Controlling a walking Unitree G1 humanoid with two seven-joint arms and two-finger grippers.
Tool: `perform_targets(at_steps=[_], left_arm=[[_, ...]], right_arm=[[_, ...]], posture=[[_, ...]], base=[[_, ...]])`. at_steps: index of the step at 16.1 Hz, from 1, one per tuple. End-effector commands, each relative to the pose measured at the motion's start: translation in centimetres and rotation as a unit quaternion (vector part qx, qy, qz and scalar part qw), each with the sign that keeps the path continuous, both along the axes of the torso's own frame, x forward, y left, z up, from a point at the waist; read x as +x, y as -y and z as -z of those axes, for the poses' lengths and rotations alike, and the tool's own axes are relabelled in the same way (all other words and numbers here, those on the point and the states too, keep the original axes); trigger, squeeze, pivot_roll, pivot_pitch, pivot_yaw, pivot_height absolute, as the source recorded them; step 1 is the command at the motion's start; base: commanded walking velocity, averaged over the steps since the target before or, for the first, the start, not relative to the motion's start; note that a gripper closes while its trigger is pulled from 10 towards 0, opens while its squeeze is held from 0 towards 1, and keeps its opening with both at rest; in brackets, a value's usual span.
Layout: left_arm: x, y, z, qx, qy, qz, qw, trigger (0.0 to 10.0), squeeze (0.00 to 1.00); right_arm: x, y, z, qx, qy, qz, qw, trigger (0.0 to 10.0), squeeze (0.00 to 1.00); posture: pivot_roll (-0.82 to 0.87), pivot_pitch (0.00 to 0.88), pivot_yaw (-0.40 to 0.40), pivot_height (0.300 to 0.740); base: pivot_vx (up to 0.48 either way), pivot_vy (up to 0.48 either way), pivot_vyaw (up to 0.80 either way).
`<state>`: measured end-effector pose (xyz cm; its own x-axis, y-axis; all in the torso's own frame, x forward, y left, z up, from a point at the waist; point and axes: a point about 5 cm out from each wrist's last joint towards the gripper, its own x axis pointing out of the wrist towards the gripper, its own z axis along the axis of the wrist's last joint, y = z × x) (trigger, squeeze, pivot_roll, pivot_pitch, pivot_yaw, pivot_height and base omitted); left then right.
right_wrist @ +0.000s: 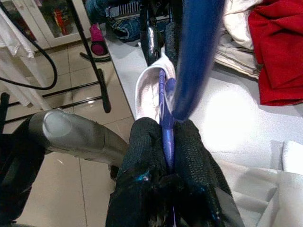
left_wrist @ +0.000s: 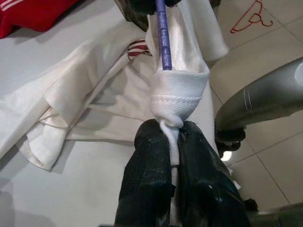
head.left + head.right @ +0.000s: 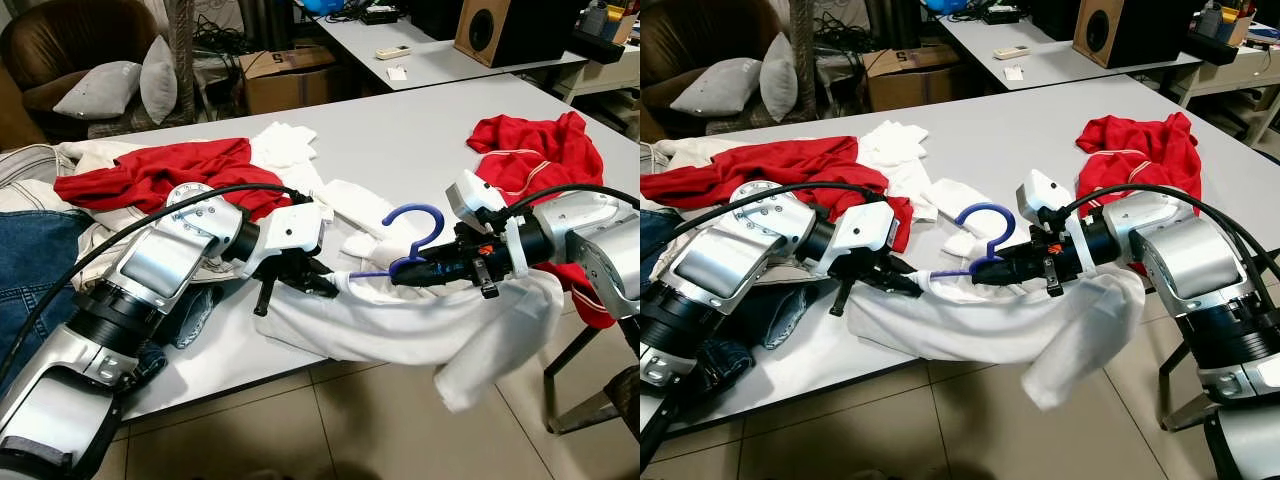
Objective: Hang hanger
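1. Holding the blue hanger [image 3: 415, 240] near the middle of the head-camera frame, the right gripper [image 3: 400, 272] has its jaws closed tight on the hanger's bar just below the hook, which curls upward above the counter [image 3: 400, 140].

2. The left gripper [image 3: 325, 285], just left of centre, has its jaws pinched shut on a bunched fold of the white shirt [image 3: 400, 325]; in the left wrist view that fold is the collar edge, wrapped round the end of the hanger bar.

3. The shirt stretches between the two grippers along the lower middle of the frame, its free end drooping off the counter's front edge toward the tiled floor [image 3: 330, 430] at lower right.

4. A red garment [image 3: 150, 175] lies at upper left and another red top [image 3: 530, 150] at upper right, each well apart from the hanger.

5. Judged from this, the garment is partly threaded on and the hanging itself is not yet done.

6. Risks, as I read them:
   - The hanging weight of cloth could drag the collar off the bar if the left grip lets go early.
   - Pulling the grippers apart too hard could make the thin bar twist or slip in the right jaws.
   - The trailing end could snag the counter edge on lifting.
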<state>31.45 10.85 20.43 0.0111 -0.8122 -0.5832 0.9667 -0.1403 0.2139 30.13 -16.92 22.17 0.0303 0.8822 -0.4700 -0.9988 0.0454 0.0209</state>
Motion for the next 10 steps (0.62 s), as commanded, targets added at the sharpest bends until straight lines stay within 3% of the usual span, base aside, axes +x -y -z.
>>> perform_targets(at_steps=[1,2,3,6,7,9,10], left_arm=[[0.4,-0.1,-1.2,-0.015,0.022,-0.006,1.000,10.0,0.00],[0.4,-0.1,-1.4,-0.028,0.013,-0.007,0.999,10.0,0.29],[0.3,0.0,-1.8,-0.045,0.006,-0.007,0.999,10.0,1.00],[0.4,0.0,-2.8,-0.084,0.024,-0.004,0.996,10.0,1.00],[0.2,-0.3,-3.4,-0.107,0.018,0.003,0.994,10.0,0.00],[-0.2,-0.6,-4.0,-0.132,0.007,0.006,0.991,10.0,0.00],[-0.7,-0.8,-4.7,-0.168,-0.005,0.011,0.986,10.0,0.00]], right_arm=[[0.3,0.4,-0.7,0.002,0.010,0.012,1.000,0.0,0.00],[0.3,0.3,-0.7,0.004,0.009,0.011,1.000,0.0,0.00],[0.3,0.1,-0.7,0.005,0.007,0.014,1.000,0.0,0.00],[0.2,0.0,-1.0,0.021,0.001,0.016,1.000,0.0,0.00],[0.2,-0.2,-1.1,0.028,-0.004,0.018,0.999,0.0,0.00],[0.2,-0.3,-1.0,0.031,-0.010,0.022,0.999,0.0,0.00],[-0.1,-0.2,-0.8,0.036,-0.011,0.028,0.999,0.0,0.00]], posture=[[-0.04,0.000,0.052,0.740],[-0.04,0.000,0.053,0.740],[-0.04,0.000,0.053,0.740],[-0.04,0.000,0.049,0.740],[-0.02,0.000,0.038,0.740],[-0.02,0.000,0.039,0.740],[-0.02,0.000,0.043,0.740]], base=[[0.000,0.000,0.00],[0.000,0.000,0.00],[0.000,0.000,0.00],[0.000,0.000,0.00],[0.000,0.000,0.00],[0.000,0.000,0.00],[0.000,0.000,0.00]])
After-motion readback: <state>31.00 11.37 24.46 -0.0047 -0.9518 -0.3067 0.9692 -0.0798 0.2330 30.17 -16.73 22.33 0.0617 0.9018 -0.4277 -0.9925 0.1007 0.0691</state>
